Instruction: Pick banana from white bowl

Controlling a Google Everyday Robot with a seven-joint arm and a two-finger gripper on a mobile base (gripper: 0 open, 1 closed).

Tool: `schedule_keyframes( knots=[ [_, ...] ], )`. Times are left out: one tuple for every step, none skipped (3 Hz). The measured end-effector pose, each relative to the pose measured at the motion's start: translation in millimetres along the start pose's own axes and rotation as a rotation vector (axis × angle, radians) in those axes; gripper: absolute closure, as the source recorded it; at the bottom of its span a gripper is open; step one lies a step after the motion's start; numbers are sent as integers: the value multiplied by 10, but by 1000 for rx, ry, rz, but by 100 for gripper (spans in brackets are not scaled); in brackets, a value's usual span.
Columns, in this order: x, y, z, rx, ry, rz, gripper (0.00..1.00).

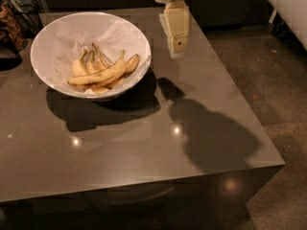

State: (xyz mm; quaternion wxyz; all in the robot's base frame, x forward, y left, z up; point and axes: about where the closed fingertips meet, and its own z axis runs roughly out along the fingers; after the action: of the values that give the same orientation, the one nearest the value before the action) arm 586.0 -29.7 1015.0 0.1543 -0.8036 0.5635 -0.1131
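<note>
The white bowl stands at the far left of the grey table, lined with crumpled white paper. Several bananas lie in it. The longest banana lies across the front of the pile, pale yellow with brown marks, its stem tip pointing up to the right. My gripper hangs from the top of the view, pointing down over the table just right of the bowl's rim and above it. It holds nothing that I can see.
The grey table has its right edge near the dark floor and its front edge low in view. Dark clutter sits at the far left behind the bowl. My arm's shadow falls right of the bowl.
</note>
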Motion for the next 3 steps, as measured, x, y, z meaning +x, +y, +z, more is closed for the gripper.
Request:
schedule_keyframes(
  knots=[
    [-271,-122,103,-11,-41,-83,0],
    [-419,-188,157,-16,-63,-129,0],
    [-438,-242,156,8,-68,-127,0]
  ],
)
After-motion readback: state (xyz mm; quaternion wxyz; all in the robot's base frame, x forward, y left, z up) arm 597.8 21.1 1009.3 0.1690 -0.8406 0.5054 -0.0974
